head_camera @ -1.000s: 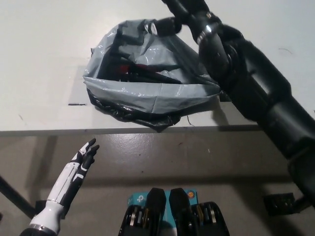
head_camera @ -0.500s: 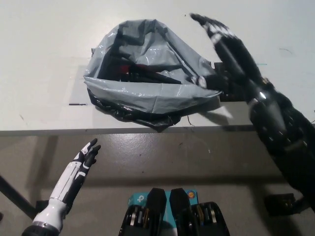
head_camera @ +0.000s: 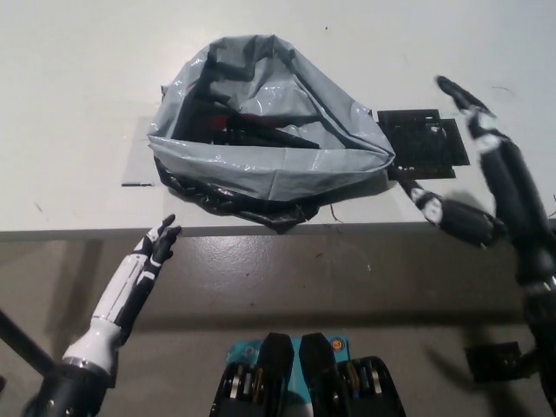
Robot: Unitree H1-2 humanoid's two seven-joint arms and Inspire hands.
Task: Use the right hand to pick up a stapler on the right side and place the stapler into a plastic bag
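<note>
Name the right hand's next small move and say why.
Probably pull the right hand back to rest: it is open and empty beside the bag, and a dark object with red, likely the stapler, already lies inside. Left hand rests low.

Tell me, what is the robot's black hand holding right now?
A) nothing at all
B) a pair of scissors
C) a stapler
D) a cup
A: the black right hand is spread open to the right of the plastic bag, with nothing between its fingers.
</note>
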